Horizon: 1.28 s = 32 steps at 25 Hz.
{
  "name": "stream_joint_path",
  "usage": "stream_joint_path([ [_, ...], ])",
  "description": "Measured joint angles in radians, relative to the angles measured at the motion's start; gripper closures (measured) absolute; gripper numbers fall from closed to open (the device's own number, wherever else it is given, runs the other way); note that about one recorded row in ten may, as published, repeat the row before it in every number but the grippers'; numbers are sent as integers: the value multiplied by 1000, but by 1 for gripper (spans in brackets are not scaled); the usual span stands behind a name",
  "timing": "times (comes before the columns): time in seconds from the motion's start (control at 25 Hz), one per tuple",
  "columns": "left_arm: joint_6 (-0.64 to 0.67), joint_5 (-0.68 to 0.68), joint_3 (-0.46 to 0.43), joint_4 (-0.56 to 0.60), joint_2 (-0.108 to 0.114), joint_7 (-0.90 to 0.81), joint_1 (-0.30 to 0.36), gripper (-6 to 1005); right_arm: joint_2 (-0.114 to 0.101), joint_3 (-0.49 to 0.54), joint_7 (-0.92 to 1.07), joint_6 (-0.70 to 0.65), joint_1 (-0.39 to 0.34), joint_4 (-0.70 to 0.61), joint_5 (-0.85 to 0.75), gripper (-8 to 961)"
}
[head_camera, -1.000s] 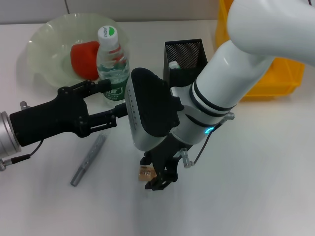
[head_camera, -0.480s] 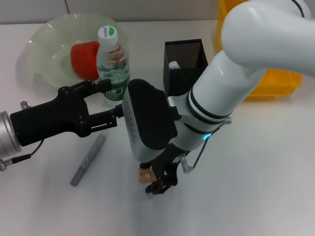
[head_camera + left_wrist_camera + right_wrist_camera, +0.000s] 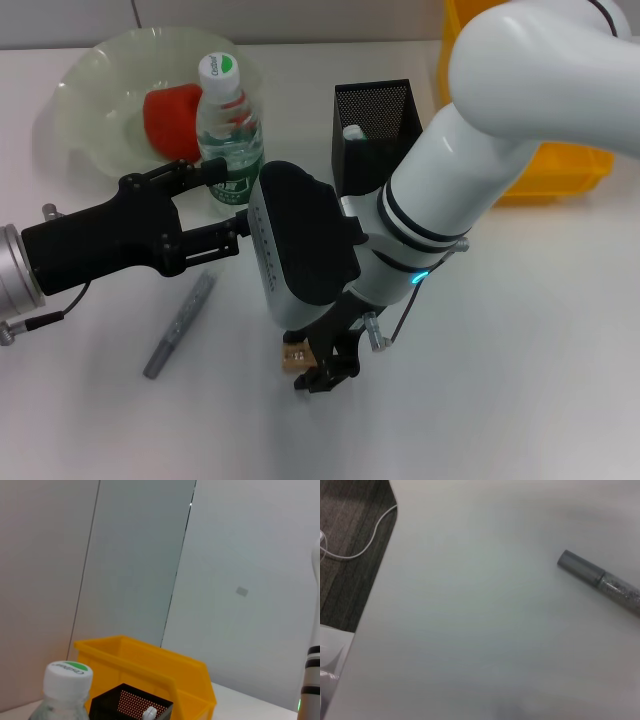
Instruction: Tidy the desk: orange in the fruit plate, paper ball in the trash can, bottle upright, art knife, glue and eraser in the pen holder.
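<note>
Head view: my left gripper (image 3: 205, 210) hangs spread beside the upright clear plastic bottle (image 3: 230, 130). My right gripper (image 3: 318, 368) has stayed low since a second ago, closing around the tiny tan eraser (image 3: 294, 356); lifting comes next. The white desk (image 3: 520, 380) meets a plain wall.

- Our right arm (image 3: 470, 170) is glossy white, with black ring bands and a small cyan light.
- Our left gripper (image 3: 205, 215) is matte black, behind it a silver cuff and thin cable.
</note>
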Motion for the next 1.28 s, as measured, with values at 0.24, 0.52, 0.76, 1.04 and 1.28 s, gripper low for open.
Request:
stream_joint_path([
  [0.24,-2,1,0,0,0,0,-7,191,0,8,0,5,-3,-1,-3,470],
  [0.52,-3,1,0,0,0,0,-9,191,0,8,0,14,-10,-8,-8,613],
  [0.76,-4,0,0,0,0,0,-9,190,0,8,0,14,-14,-18,-9,701],
  [1.04,-5,-2,-3,0,0,0,-9,190,-7,83,6,-17,-63,-101,-27,702],
  [1.28,-5,-6,-15,7,0,0,-16,191,-10,264,4,-113,-218,-276,-45,701],
])
